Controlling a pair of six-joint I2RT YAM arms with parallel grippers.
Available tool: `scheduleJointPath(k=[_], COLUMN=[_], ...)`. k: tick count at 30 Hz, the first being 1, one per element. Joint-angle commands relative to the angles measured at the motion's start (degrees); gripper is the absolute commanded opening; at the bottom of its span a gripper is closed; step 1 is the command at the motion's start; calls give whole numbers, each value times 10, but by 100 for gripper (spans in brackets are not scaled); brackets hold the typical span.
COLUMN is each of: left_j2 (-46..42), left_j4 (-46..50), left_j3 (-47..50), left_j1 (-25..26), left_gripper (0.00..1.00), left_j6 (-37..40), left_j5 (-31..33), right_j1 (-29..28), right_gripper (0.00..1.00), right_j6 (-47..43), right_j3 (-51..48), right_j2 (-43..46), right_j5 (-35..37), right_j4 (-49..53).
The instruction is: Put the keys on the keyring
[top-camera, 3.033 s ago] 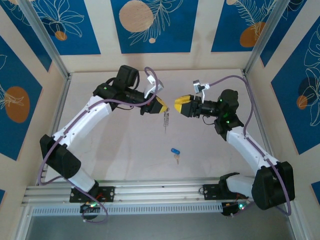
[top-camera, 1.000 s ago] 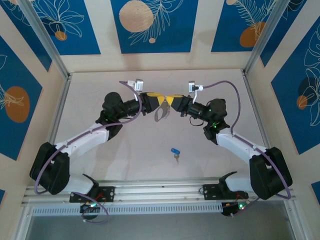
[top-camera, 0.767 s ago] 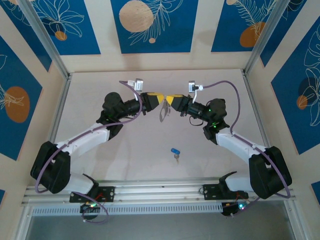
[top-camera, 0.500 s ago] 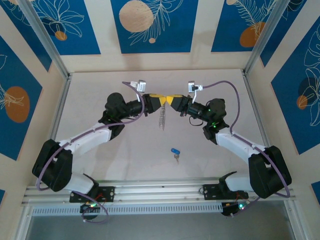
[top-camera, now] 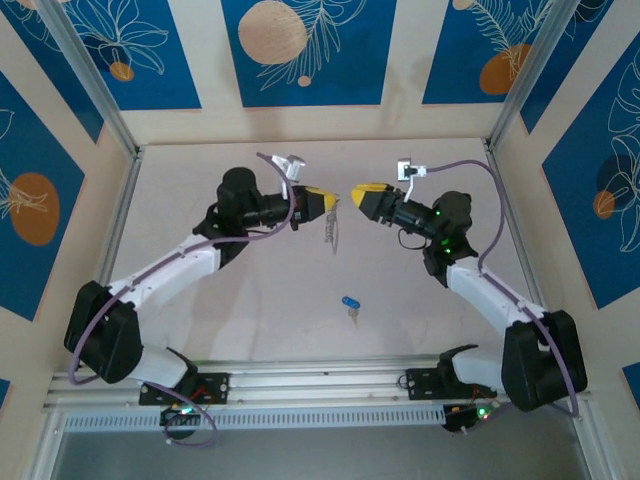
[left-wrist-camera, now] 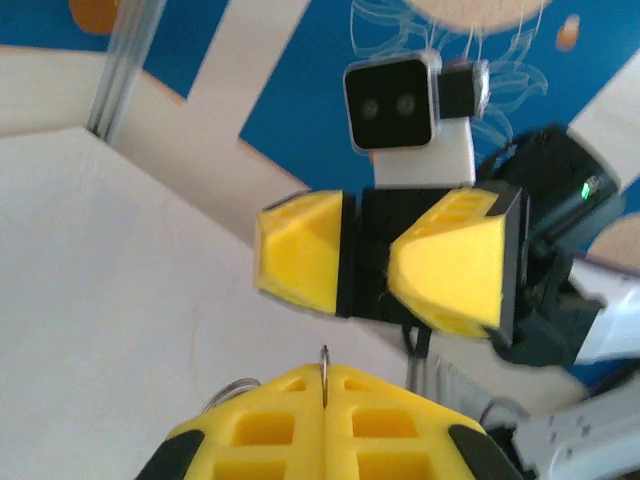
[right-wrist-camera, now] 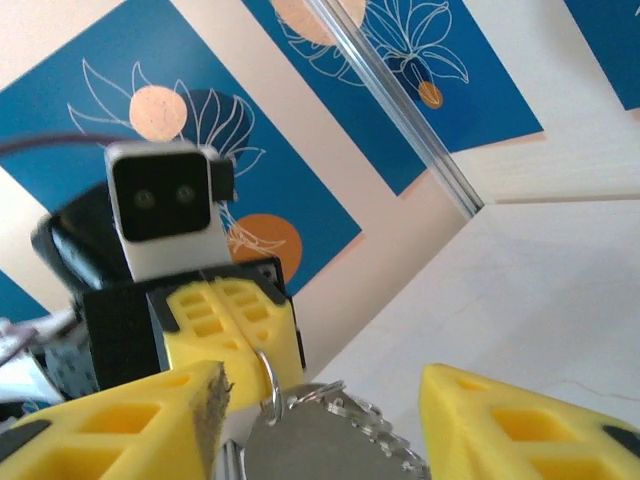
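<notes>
Under the left gripper (top-camera: 330,207), we're seeing the keyring (top-camera: 331,230) dangling from its clamped jaws; right gripper (top-camera: 356,193) is backing away, open-jawed.

Walls (top-camera: 340,60): blue panels, pale leaf and orange-disc prints, cream bands.
Tabletop (top-camera: 260,300): pale, matte.
Corner posts (top-camera: 95,85): aluminium.

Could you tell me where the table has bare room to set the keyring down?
Bare table lies between the left arm and the right arm, broken only by the blue key. The strip by the back wall is bare too. It is crowded where the left gripper, holding the keyring, faces the open right gripper.
</notes>
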State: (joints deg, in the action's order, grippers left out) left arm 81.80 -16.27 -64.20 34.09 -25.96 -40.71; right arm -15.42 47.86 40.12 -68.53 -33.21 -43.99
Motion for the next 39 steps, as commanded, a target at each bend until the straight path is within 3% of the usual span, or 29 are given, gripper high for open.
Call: scheduleJointPath(k=[1, 4, 8, 39], left_j2=[-12, 28, 66, 72], left_j4=[298, 487, 578, 512], left_j3=[-124, -234, -313, -289], left_j1=[4, 3, 0, 0], left_gripper=[0, 0, 0, 0], left_j6=[236, 367, 423, 384], left_j5=[-47, -38, -51, -87], right_j1=[7, 10, 8, -53], right_gripper=[57, 58, 57, 34], right_j6=[-81, -121, -121, -62], right_j3=[28, 44, 47, 59], right_j2=[33, 41, 38, -36], right_j5=[-85, -122, -140, -105], right_j4=[120, 173, 165, 39])
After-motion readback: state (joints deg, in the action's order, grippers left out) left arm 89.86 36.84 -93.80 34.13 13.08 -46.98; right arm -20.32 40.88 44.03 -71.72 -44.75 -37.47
